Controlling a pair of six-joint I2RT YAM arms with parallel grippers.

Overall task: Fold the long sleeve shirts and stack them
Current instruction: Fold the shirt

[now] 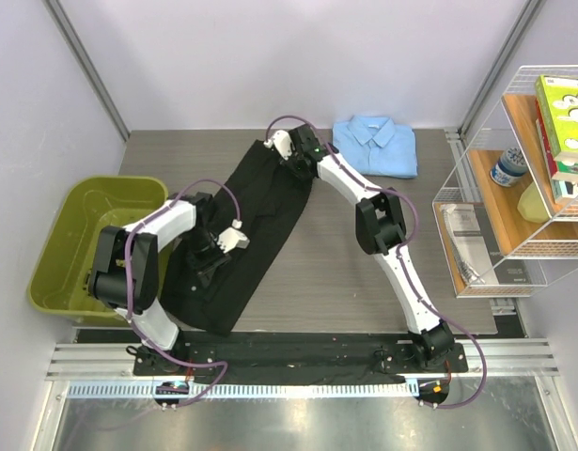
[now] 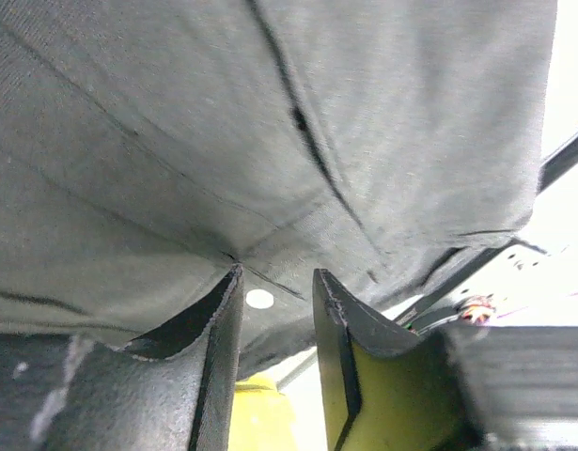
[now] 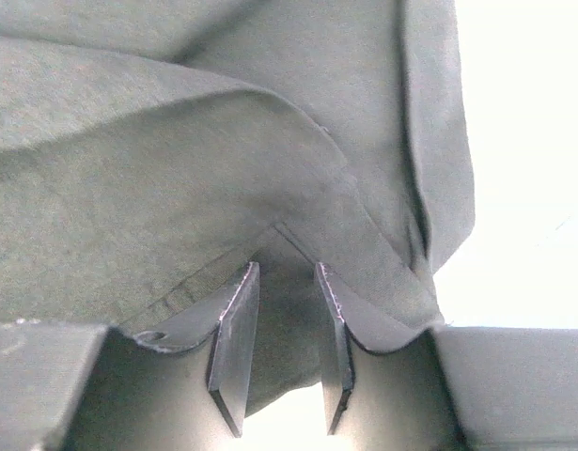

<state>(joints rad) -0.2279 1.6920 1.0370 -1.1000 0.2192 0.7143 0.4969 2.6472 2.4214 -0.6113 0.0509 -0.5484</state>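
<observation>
The black shirt (image 1: 242, 221) lies stretched out diagonally on the table, from the far middle toward the near left. My left gripper (image 1: 234, 235) is at its middle, and in the left wrist view the gripper (image 2: 274, 272) is part open over the black cloth (image 2: 270, 122) beside a white button (image 2: 259, 299). My right gripper (image 1: 281, 146) is at the shirt's far end, and in the right wrist view it (image 3: 287, 268) is part open over a fold of the black cloth (image 3: 176, 141). The light blue shirt (image 1: 376, 146) lies folded at the far right.
A green bin (image 1: 91, 240) stands at the left, beside the left arm. A white wire shelf (image 1: 514, 188) with books and a bottle stands at the right edge. A black rail (image 1: 298, 357) runs along the near edge.
</observation>
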